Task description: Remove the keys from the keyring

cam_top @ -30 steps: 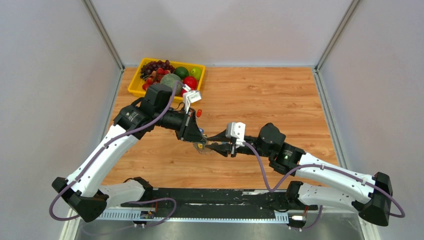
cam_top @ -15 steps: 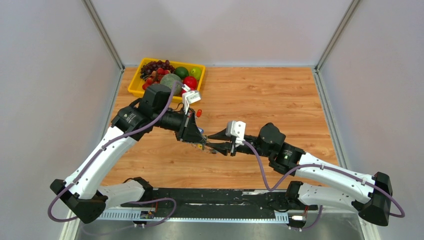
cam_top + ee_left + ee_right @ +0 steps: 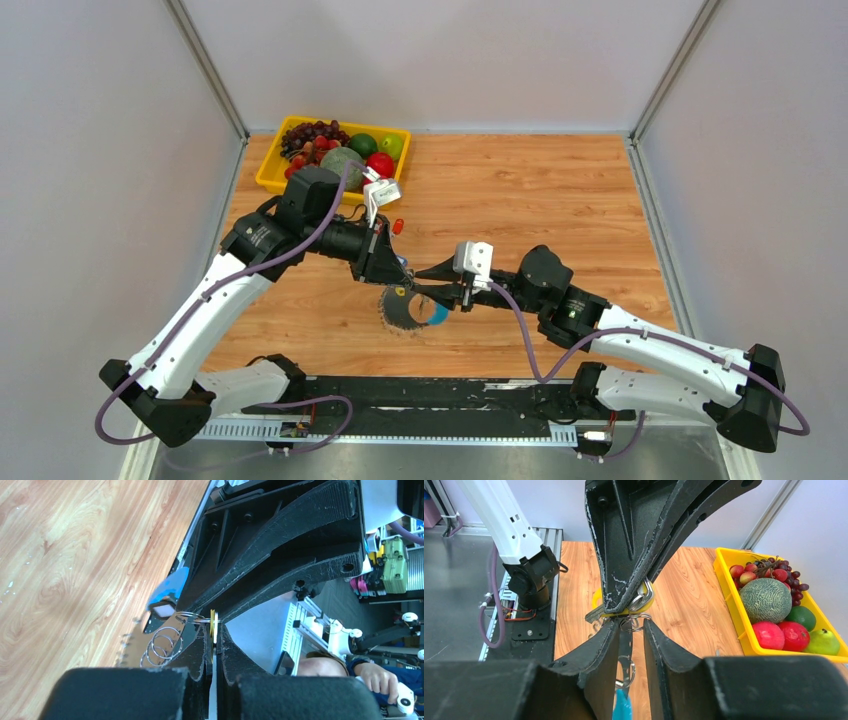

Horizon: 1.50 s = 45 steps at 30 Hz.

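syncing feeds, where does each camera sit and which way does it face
Top external: above and behind the bases, looking down at the table; both arms show, left gripper and right gripper meeting above the keyring.
Left wrist: on the left arm, looks along its own fingers at the right gripper.
Right wrist: on the right arm, looks along its own fingers at the left gripper, tray beyond.
Shared: right wrist and top both show the tray.

The left gripper (image 3: pixel 214 632) pinches a thin yellow tag (image 3: pixel 213 621) edge-on between its black fingers. Beside it, small wire rings (image 3: pixel 162 645) and a blue strap (image 3: pixel 171 585) hang over the wooden table (image 3: pixel 60 555). The right gripper (image 3: pixel 202 611) points in sideways from the right.
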### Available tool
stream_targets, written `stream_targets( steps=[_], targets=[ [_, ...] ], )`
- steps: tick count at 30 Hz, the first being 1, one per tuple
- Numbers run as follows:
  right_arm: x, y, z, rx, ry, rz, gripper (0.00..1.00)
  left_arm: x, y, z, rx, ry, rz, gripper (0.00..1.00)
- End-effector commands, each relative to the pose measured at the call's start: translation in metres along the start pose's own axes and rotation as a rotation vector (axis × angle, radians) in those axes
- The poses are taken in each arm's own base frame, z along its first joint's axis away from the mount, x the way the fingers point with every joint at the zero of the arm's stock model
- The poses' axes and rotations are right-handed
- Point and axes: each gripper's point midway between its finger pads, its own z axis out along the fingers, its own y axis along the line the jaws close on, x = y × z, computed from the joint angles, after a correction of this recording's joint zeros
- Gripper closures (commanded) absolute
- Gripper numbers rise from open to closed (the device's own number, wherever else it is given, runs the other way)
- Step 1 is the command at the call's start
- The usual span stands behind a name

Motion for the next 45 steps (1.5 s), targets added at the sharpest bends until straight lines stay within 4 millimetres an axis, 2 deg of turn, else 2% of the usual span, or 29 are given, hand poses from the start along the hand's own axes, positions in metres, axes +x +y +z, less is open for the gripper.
stream_targets(
  steps=[1, 9, 17, 19, 22, 29, 35, 45],
  targets=[
    [-0.031, 0.0, -0.001, -0.01, -0.105, -0.01, 0.7, -0.01, -0.02, -0.007, 0.06, -0.042, 0.063, 1.0],
    [-0.028, -0.001, 0.004, -0.011, -0.1, -0.008, 0.8, -0.009, -0.021, -0.006, 0.072, -0.039, 0.057, 1.0],
    [-0.03, -0.003, 0.003, 0.003, -0.114, -0.012, 0.8, -0.007, -0.02, -0.006, 0.072, -0.037, 0.051, 1.0],
    [-0.029, -0.004, 0.004, 0.007, -0.112, -0.012, 0.86, -0.007, -0.02, -0.006, 0.073, -0.037, 0.049, 1.0],
    [-0.027, -0.004, 0.004, 0.009, -0.106, -0.016, 0.99, -0.008, -0.021, -0.006, 0.072, -0.039, 0.047, 1.0],
    [-0.021, 0.006, 0.001, -0.051, -0.104, -0.086, 1.0, -0.009, -0.02, -0.005, 0.069, -0.035, 0.015, 1.0],
    [-0.019, 0.006, -0.006, -0.036, -0.125, -0.128, 1.0, -0.008, -0.016, -0.002, 0.06, -0.025, -0.002, 1.0],
    [-0.03, -0.01, -0.014, 0.058, -0.116, -0.135, 0.97, -0.017, -0.01, 0.004, 0.069, -0.018, -0.028, 1.0]
  ],
)
